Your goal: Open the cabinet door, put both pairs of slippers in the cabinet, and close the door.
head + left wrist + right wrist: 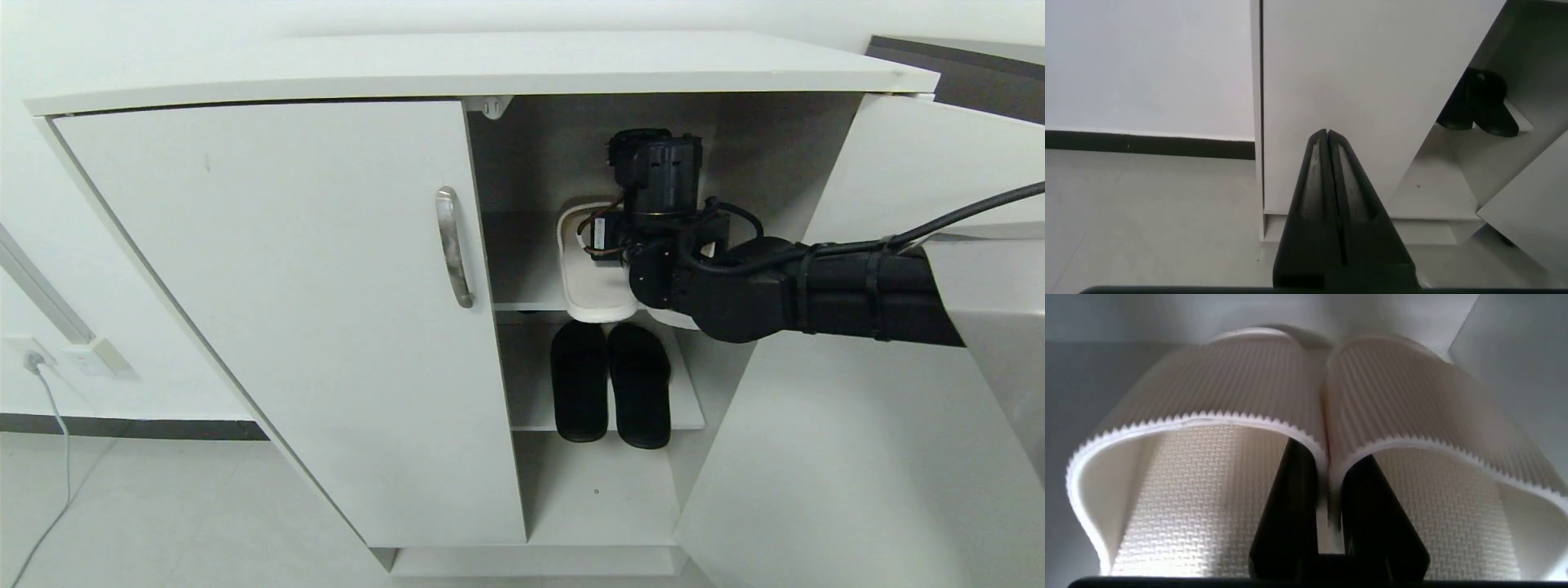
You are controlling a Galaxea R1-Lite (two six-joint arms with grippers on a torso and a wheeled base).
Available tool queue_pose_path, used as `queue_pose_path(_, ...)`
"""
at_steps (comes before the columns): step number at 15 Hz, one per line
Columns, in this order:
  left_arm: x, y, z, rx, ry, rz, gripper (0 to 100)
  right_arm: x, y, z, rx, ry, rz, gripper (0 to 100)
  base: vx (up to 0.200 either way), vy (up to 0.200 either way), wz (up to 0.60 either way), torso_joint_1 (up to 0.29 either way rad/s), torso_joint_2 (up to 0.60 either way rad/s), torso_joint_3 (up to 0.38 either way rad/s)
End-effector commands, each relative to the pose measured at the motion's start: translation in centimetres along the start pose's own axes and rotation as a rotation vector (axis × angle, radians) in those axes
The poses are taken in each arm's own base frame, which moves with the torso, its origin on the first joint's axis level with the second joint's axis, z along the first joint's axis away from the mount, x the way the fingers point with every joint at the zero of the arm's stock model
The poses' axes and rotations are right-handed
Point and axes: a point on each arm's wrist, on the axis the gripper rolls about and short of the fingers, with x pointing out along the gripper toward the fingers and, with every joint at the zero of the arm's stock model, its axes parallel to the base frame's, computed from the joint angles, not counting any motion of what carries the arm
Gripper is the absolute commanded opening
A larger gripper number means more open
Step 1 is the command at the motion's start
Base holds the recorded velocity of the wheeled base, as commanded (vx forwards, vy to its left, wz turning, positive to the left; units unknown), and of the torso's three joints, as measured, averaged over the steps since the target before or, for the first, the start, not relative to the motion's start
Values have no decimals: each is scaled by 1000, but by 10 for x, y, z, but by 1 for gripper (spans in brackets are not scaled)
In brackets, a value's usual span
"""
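Head view: right arm (816, 286) stretched level into cabinet (490, 65), wrist over white slippers (592, 286) on upper shelf (522, 278); black slippers (608, 384) below. Left wrist view: left gripper (1327, 137) pressed together before closed door (1372, 82). Right wrist view: right gripper (1327, 514) clamped on white slippers.

You will find the upper pair of slippers (592, 286) on the upper shelf (522, 278) inside the cabinet (490, 65). One slipper sits on each side of the right jaws, and the slippers' adjoining inner edges are pinched between the jaws.

Directly below the right jaws, the lower pair of slippers (608, 384) lies side by side on the lower shelf (531, 384).

The left door (286, 310), closed, stands to the left of the right jaws. The right door (816, 457), swung outward, stands to their right.

The left jaws, pressed together, sit low above the floor (1143, 220), outside the cabinet and facing the left door. The lower pair lies ahead of them, toward the open side.
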Motion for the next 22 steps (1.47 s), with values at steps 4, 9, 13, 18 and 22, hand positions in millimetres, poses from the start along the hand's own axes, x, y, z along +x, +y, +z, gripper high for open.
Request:
queue_pose_path(4, 0, 0, 0, 0, 1, 1, 0, 6, 5, -10, -8, 11, 3, 100, 0, 0, 0, 0, 0, 0)
queue_pose_path(9, 0, 0, 0, 0, 1, 1, 0, -15, -1, 3, -14, 15, 21, 100, 0, 0, 0, 0, 0, 0)
queue_pose_path(13, 0, 0, 0, 0, 1, 1, 0, -74, -12, 24, -23, 20, 91, 100, 0, 0, 0, 0, 0, 0)
queue_pose_path(18, 0, 0, 0, 1, 1, 1, 0, -144, -35, 1, -11, 41, 215, 100, 0, 0, 0, 0, 0, 0)
queue_pose_path(22, 0, 0, 0, 1, 1, 1, 0, -165, -49, -34, -3, 35, 293, 0, 0, 0, 0, 0, 0, 0)
